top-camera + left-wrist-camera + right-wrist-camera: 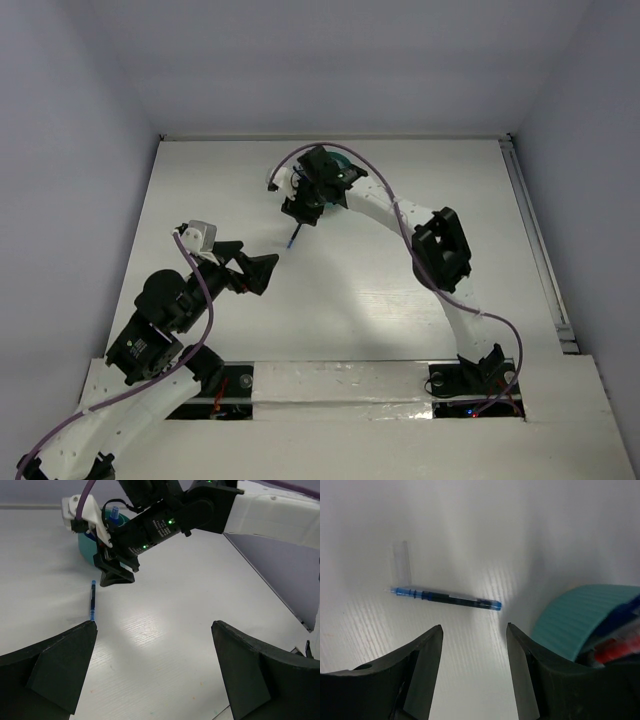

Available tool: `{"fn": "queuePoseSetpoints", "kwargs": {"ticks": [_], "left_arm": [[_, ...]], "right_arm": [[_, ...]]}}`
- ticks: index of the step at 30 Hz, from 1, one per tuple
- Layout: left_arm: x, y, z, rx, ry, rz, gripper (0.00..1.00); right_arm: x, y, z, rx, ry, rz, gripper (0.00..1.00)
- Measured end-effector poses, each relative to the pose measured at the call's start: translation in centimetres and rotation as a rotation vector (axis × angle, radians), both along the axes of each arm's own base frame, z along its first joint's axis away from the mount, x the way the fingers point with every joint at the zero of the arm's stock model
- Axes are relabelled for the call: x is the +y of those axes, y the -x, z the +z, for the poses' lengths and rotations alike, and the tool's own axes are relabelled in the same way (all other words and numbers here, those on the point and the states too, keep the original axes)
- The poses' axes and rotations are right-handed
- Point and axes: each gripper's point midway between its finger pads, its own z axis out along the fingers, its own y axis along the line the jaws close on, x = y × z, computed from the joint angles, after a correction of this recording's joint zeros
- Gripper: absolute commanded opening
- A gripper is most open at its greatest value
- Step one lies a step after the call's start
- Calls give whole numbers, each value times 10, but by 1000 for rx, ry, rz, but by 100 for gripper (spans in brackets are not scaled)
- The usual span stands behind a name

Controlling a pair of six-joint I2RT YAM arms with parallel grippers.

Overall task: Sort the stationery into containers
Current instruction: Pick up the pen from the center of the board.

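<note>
The pickup step looks in hand: a blue pen (445,598) lies loose on the tabletop (380,300) beside the teal cup (580,615) near the far edge, the right jaws part-open and empty above it, the left jaws wide, so the next move calls for descending astride it and closing.

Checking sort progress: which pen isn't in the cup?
The blue pen lying flat on the table beside the teal cup; the other pens sit inside it.

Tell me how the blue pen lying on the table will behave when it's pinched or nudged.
The blue pen looks slim and round-barrelled, so a sideways nudge would probably roll it on the smooth white table. It seems rigid and light, likely lifting without bending. Its glossy barrel may slip or pivot if the right gripper pinches off-centre.
</note>
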Motion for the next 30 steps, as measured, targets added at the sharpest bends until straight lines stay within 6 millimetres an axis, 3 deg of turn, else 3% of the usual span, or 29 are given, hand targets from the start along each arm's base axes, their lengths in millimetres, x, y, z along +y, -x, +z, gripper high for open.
{"fn": "queuePoseSetpoints", "kwargs": {"ticks": [6, 12, 30], "left_arm": [[1, -1, 0, 0, 0, 6, 99], [3, -3, 0, 0, 0, 18, 99], [4, -4, 0, 1, -1, 21, 99]], "right_arm": [[-1, 19, -40, 119, 64, 72, 63], [1, 25, -59, 174, 80, 100, 64], [10, 33, -65, 174, 76, 147, 61]]}}
